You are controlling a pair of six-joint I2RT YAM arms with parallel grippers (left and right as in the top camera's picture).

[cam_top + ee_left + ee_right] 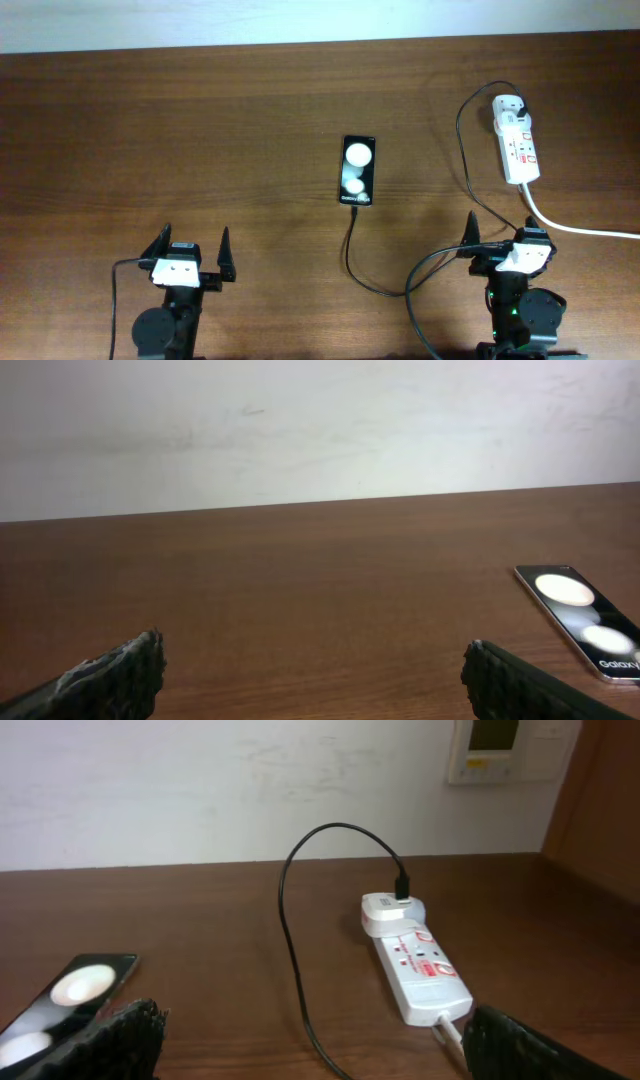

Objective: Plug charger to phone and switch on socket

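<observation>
The black phone (pixel 357 170) lies flat at the table's middle, with two white round marks; it also shows in the left wrist view (pixel 585 620) and the right wrist view (pixel 60 1005). The thin black charger cable (pixel 352 255) runs from the phone's near end, loops past the right arm and up to the plug on the white socket strip (pixel 517 140), which also shows in the right wrist view (pixel 418 963). The cable's tip sits at the phone's near edge. My left gripper (pixel 192 250) is open and empty at front left. My right gripper (pixel 500 235) is open and empty, just in front of the strip.
The strip's thick white cord (pixel 580 228) runs off to the right edge. A white wall borders the table's far edge (pixel 300 430). A wall panel (pixel 505 750) hangs at back right. A dark arm cable (pixel 425 290) loops beside the right arm.
</observation>
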